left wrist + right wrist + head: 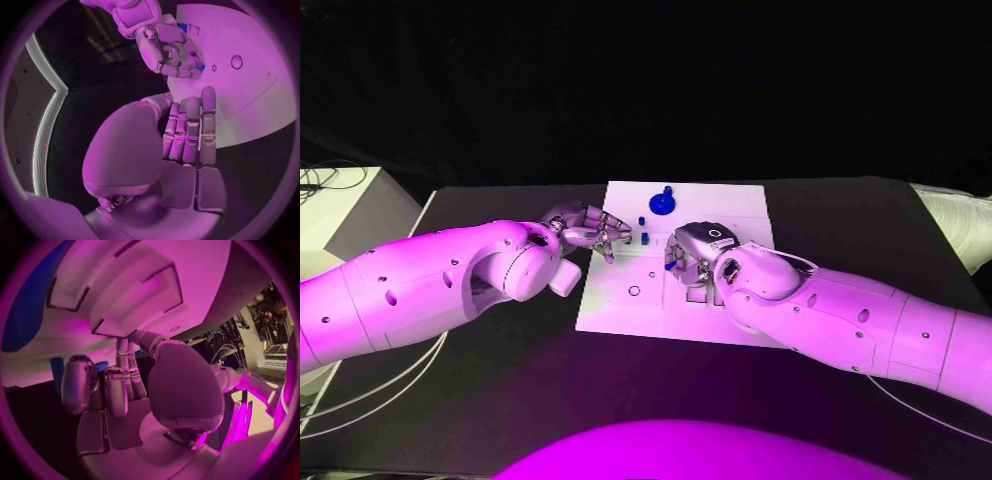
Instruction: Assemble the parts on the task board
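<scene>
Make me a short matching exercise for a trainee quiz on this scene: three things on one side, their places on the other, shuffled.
Things:
1. round blue part
2. left hand
3. right hand

Places:
A. over the middle of the task board
B. at the board's left edge
C. near the board's far edge

Pairs: 1-C, 2-B, 3-A

Both arms are smooth white shells dotted with small dark screw holes. The left hand (587, 228) and right hand (695, 255) are silver and segmented. Thin cables (365, 385) hang under the left arm.
</scene>
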Motion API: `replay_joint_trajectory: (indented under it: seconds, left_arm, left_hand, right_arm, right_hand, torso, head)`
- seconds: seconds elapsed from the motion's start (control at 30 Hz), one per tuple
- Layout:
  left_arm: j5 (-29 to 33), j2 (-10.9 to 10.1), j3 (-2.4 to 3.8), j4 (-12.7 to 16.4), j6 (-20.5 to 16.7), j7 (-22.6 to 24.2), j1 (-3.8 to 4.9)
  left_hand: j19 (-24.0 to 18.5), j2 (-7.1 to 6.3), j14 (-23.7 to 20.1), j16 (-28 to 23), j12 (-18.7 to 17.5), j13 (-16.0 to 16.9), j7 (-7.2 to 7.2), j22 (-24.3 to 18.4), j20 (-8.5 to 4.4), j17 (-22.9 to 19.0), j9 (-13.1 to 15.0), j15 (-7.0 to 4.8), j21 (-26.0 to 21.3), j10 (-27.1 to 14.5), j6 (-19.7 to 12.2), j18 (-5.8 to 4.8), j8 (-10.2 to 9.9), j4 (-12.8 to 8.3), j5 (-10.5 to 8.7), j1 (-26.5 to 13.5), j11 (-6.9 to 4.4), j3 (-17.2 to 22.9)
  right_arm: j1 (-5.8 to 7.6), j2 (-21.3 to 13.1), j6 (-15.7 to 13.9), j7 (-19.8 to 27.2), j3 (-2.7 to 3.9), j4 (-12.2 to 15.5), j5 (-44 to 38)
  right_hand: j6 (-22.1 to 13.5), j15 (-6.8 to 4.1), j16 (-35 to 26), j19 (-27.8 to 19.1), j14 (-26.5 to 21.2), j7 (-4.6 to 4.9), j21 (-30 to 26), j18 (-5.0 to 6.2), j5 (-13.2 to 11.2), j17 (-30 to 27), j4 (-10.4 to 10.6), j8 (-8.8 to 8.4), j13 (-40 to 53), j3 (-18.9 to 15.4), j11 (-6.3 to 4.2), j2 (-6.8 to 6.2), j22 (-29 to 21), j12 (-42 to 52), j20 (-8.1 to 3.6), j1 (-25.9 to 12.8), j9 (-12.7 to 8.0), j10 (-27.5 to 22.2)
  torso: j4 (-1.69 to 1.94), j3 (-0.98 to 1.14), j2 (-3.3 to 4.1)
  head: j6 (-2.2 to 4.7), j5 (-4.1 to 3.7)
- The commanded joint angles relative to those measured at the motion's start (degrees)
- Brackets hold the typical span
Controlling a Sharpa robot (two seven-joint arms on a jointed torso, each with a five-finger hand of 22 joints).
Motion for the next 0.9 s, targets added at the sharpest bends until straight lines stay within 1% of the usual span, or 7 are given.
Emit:
replay_joint_trajectory:
  seconds: [0.03, 0.3, 0.4, 0.53, 0.6, 0.77, 0.9]
  left_arm:
    - [-0.01, 0.03, 0.04, 0.14, -0.01, 0.24, 0.01]
    - [-0.05, 0.03, 0.04, 0.13, -0.03, 0.21, 0.01]
    - [-0.07, 0.03, 0.04, 0.12, -0.06, 0.19, 0.01]
    - [-0.09, 0.03, 0.04, 0.12, -0.08, 0.16, 0.01]
    - [-0.10, 0.03, 0.04, 0.12, -0.10, 0.15, 0.01]
    - [-0.10, 0.03, 0.04, 0.12, -0.16, 0.12, 0.01]
    - [-0.10, 0.01, 0.04, 0.14, -0.28, 0.08, 0.01]
  left_hand:
    - [0.29, 0.07, 0.26, -0.19, -0.21, -0.07, 0.05, 0.05, 0.11, 0.05, -0.05, -0.05, 0.21, 0.31, 0.25, 0.85, -0.36, -0.05, 0.03, 0.49, 0.07, 0.16]
    - [0.29, 0.07, 0.26, -0.19, -0.21, -0.07, 0.05, 0.05, 0.11, 0.05, -0.05, -0.05, 0.21, 0.31, 0.25, 0.85, -0.36, -0.05, 0.03, 0.49, 0.07, 0.16]
    - [0.29, 0.07, 0.26, -0.19, -0.21, -0.07, 0.05, 0.05, 0.11, 0.05, -0.05, -0.05, 0.21, 0.31, 0.25, 0.85, -0.36, -0.05, 0.03, 0.49, 0.07, 0.16]
    - [0.26, 0.07, 0.28, -0.23, -0.29, -0.07, 0.05, 0.10, 0.11, 0.08, -0.08, -0.05, 0.26, 0.33, 0.26, 0.85, -0.40, -0.11, 0.03, 0.51, 0.07, 0.19]
    - [0.26, 0.07, 0.28, -0.23, -0.29, -0.07, 0.05, 0.10, 0.11, 0.08, -0.08, -0.05, 0.26, 0.33, 0.26, 0.85, -0.40, -0.11, 0.03, 0.51, 0.07, 0.19]
    - [0.26, 0.07, 0.28, -0.23, -0.29, -0.07, 0.05, 0.10, 0.11, 0.08, -0.08, -0.05, 0.26, 0.33, 0.26, 0.85, -0.40, -0.11, 0.03, 0.51, 0.07, 0.19]
    - [0.26, 0.07, 0.28, -0.23, -0.29, -0.07, 0.05, 0.10, 0.11, 0.08, -0.08, -0.05, 0.26, 0.33, 0.26, 0.85, -0.40, -0.11, 0.03, 0.51, 0.07, 0.19]
  right_arm:
    - [-0.05, -0.01, 0.27, 0.92, -0.01, 0.30, 0.54]
    - [-0.06, -0.08, 0.90, 0.78, -0.01, 0.59, 1.10]
    - [-0.06, -0.08, 1.26, 0.62, -0.01, 0.63, 1.45]
    - [-0.06, -0.02, 2.07, 0.33, -0.01, 0.57, 1.65]
    - [-0.06, 0.02, 2.51, 0.22, -0.01, 0.52, 1.72]
    - [-0.06, 0.10, 3.40, 0.10, -0.01, 0.49, 1.79]
    - [-0.06, 0.11, 3.70, -0.06, -0.01, 0.53, 1.72]
  right_hand:
    - [0.02, 0.55, -0.30, 3.41, 5.26, 0.23, 0.32, 0.80, 0.26, 12.46, -0.28, -0.37, -0.94, -0.06, 0.05, 0.19, 10.81, -0.93, 0.26, -0.64, 0.03, 0.65]
    - [0.07, 0.61, -0.43, 3.48, 5.23, 0.33, 0.42, 0.77, 0.29, 12.26, -0.14, -0.59, -2.09, -0.40, 0.15, -0.03, 10.84, -2.06, 0.30, -1.20, -0.01, 1.36]
    - [0.06, 0.65, -0.54, 3.48, 5.19, 0.37, 0.26, 0.80, 0.38, 12.09, 0.10, -0.73, -2.57, -0.74, 0.20, -0.30, 10.80, -2.55, 0.32, -1.75, -0.04, 1.63]
    - [-0.52, 0.92, -0.82, 3.41, 5.09, 0.68, -0.40, 0.88, 0.50, 11.68, 0.78, -1.38, -3.89, -1.52, 0.56, -0.95, 10.63, -4.09, 0.48, -3.04, -0.28, 1.42]
    - [-1.05, 1.23, -1.11, 3.27, 4.97, 1.02, -1.29, 1.00, 0.37, 11.23, 1.23, -1.94, -4.89, -2.37, 0.94, -1.38, 10.40, -5.24, 0.68, -4.01, -0.49, 1.06]
    - [-1.56, 1.60, -1.68, 3.06, 4.73, 1.38, -2.65, 1.20, 0.51, 10.38, 1.52, -2.72, -6.26, -4.44, 1.37, -1.55, 10.03, -6.66, 1.00, -5.11, -0.81, 0.78]
    - [-1.65, 1.66, -1.85, 2.98, 4.65, 1.45, -3.16, 1.28, 0.63, 10.12, 1.49, -2.91, -6.61, -4.91, 1.46, -1.53, 9.89, -7.01, 1.08, -5.15, -0.89, 0.70]
  torso:
    - [0.00, 0.01, 0.02]
    - [0.02, 0.02, 0.02]
    - [0.00, 0.00, -0.01]
    - [-0.02, -0.01, -0.01]
    - [-0.02, -0.01, -0.03]
    - [0.02, -0.01, -0.02]
    - [0.03, -0.02, 0.00]
  head:
    - [-0.07, 0.00]
    - [-0.11, -0.03]
    - [-0.11, -0.04]
    - [-0.11, -0.04]
    - [-0.10, -0.05]
    - [-0.13, -0.09]
    - [-0.12, -0.10]
